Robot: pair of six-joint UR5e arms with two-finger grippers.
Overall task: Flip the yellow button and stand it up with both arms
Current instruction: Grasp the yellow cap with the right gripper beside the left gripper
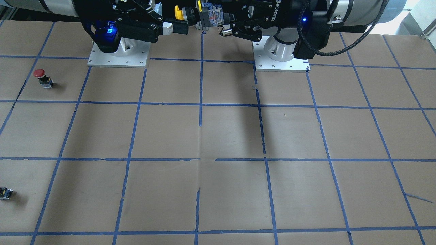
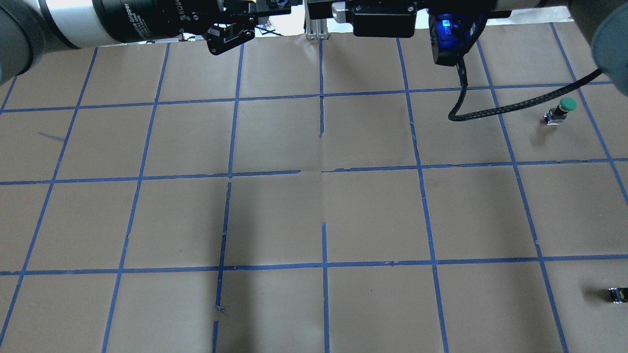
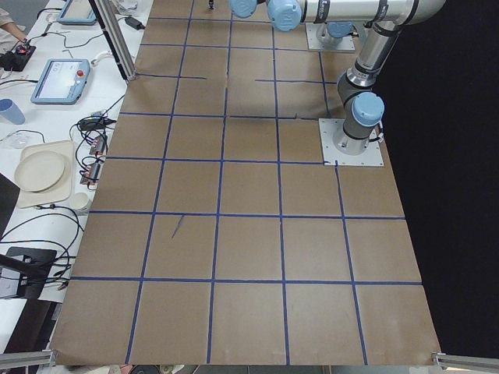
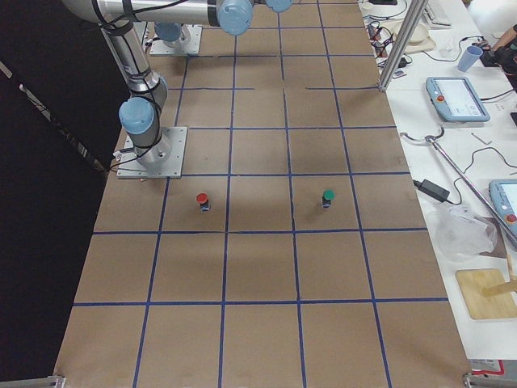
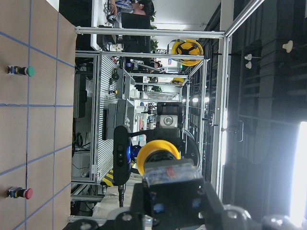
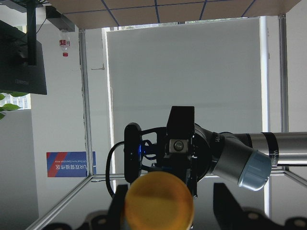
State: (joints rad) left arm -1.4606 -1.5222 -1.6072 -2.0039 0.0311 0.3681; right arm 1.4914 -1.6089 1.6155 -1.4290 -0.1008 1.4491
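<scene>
The yellow button (image 1: 179, 13) hangs in the air high over the table's robot side, lying sideways between the two grippers. My left gripper (image 1: 214, 17) is shut on its black and grey switch body (image 1: 208, 16). In the left wrist view the body (image 5: 170, 177) sits between the jaws with the yellow cap (image 5: 159, 151) pointing away. My right gripper (image 1: 175, 18) faces it, jaws open on either side of the cap. In the right wrist view the cap (image 6: 158, 201) fills the bottom middle, with a gap to the right finger (image 6: 224, 203).
A red-capped button (image 1: 40, 76) stands on the robot's right side of the brown papered table (image 1: 218, 136), and a green-capped one (image 2: 563, 109) further out. Arm mounting plates (image 1: 119, 54) sit at the robot side.
</scene>
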